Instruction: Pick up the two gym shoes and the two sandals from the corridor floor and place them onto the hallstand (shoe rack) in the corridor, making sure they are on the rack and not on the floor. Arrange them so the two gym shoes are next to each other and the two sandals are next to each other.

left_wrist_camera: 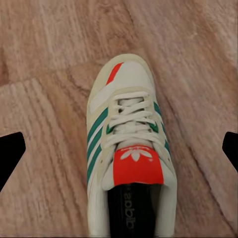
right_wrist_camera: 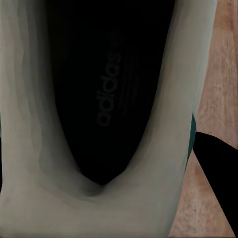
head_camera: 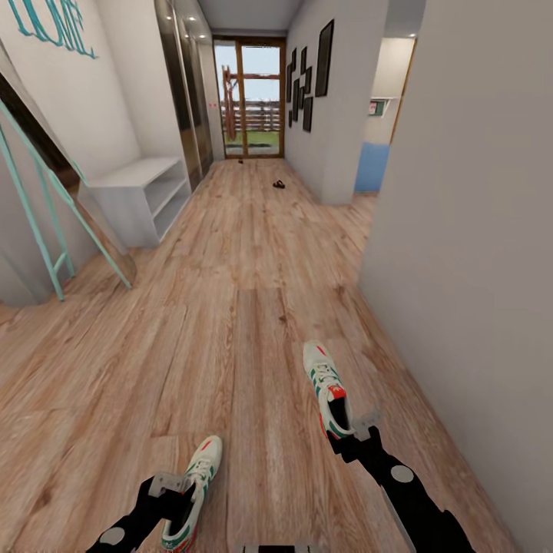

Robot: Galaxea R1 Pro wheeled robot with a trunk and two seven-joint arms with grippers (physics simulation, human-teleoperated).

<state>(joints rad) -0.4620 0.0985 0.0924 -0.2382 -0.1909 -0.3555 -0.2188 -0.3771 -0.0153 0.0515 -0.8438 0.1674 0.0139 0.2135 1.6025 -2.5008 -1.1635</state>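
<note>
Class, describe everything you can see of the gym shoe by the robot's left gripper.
The cream-white low gym shoe with green side stripes, white laces, a red-orange tongue patch and a black inside lies upright on the light brown wood-plank floor, toe pointing away from the robot. The left gripper is over its middle, its dark fingers on either side, apart from the shoe.

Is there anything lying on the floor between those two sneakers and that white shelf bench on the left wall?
Nothing visible. Bare floor runs from both gym shoes, left and right, up to the hallstand. The teal ladder frame leans at the left wall, nearer the robot than the hallstand and beside that path. The sandals lie farther down.
</note>
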